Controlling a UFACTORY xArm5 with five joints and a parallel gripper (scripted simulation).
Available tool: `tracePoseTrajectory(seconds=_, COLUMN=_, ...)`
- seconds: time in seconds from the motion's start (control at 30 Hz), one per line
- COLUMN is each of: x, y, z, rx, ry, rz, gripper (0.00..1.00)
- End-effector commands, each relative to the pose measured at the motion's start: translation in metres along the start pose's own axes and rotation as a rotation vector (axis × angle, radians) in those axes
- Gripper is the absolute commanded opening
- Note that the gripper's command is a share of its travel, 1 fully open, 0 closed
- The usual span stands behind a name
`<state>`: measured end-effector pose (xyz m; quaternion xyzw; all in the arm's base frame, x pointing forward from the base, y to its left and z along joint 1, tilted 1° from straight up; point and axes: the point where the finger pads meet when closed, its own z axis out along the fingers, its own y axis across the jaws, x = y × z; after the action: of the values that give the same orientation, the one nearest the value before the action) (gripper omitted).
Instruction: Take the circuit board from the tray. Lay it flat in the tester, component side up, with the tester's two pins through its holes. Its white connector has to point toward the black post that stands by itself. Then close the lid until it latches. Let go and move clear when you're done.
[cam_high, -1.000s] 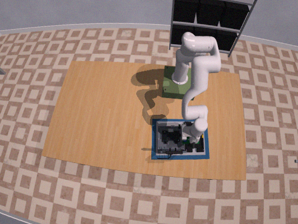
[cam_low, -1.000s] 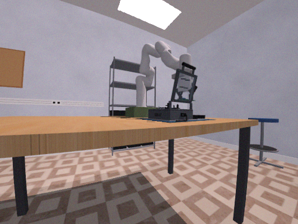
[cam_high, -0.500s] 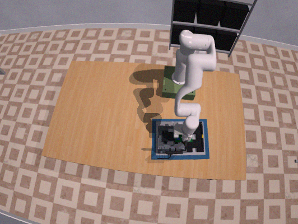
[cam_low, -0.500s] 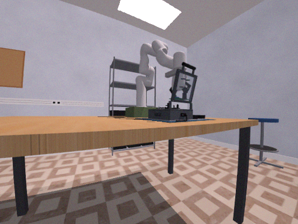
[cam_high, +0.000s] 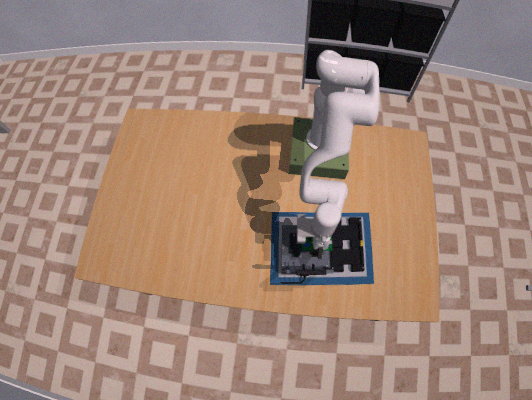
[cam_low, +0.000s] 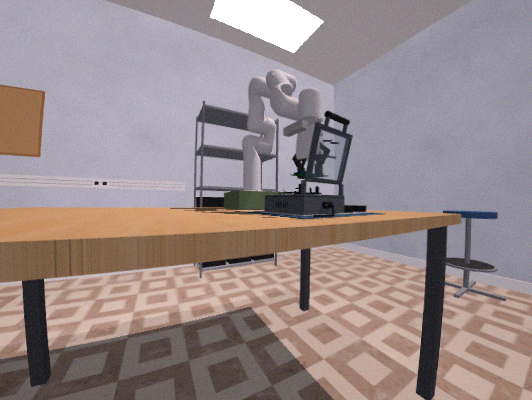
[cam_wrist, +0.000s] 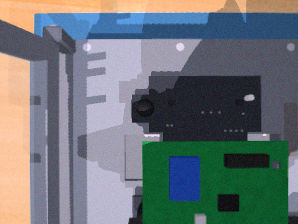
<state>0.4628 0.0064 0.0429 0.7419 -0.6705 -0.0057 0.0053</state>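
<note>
From the top, the board (cam_high: 329, 247) (cam_low: 300, 175) (cam_wrist: 260, 185) showed green under the claw (cam_high: 320, 248) (cam_low: 311, 172), on the side of the tester (cam_high: 307, 262) (cam_low: 285, 205) nearer the tray (cam_high: 354, 260). The arm hid much of it, so a small error in position could have put the holes off the 2 pins.

In the exterior view the board hung above the tester, not yet seated, beside the raised lid (cam_low: 314, 152). Lowered carelessly, the board or claw might have clipped that lid; released early, the board could have landed tilted across a pin.

In the wrist view the board lay component side up. Its connector's heading could not be told; a wrong turn would have spoiled the fit. The claw stood wide, apparently gripping the board's edges, though its fingertips were not clear there.

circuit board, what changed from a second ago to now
The circuit board has moved with the gripper from over the tray side toward the tester, and is held above it. The tester's lid stays open; the green base is where it was.
</note>
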Motion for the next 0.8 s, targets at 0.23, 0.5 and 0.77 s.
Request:
tracePoseTrajectory(seconds=0.23, x=0.021, y=0.004, z=-0.003, rx=0.004, ry=0.0, rz=0.0, gripper=0.79)
tracePoseTrajectory(seconds=0.5, x=0.032, y=0.006, z=-0.004, rx=0.004, ry=0.0, rz=0.0, gripper=0.79)
tracePoseTrajectory(seconds=0.77, x=0.036, y=0.007, z=-0.004, rx=0.004, ry=-0.001, rz=0.0, gripper=0.79)
